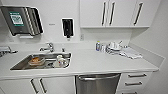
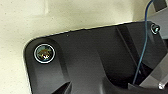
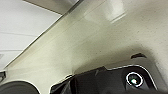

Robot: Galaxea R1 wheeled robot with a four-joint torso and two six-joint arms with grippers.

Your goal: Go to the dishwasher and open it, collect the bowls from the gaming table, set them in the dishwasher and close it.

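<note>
Counter: we saw a white worktop (image 1: 100, 62) with a steel sink (image 1: 42, 61).
Dishwasher (image 1: 97, 83): it stood closed under the worktop.
Floor (image 3: 105, 40): pale, speckled.
Pincers: we could not tell their state.

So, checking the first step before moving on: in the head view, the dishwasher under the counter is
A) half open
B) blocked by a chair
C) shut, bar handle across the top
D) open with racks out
C: the dishwasher shows its closed steel front, bar handle across the top.

White counter (image 1: 95, 62) — sink (image 1: 41, 61) set in at left, bottles (image 1: 99, 46), dishes (image 1: 114, 46) and cloth (image 1: 130, 53) at right.
</note>
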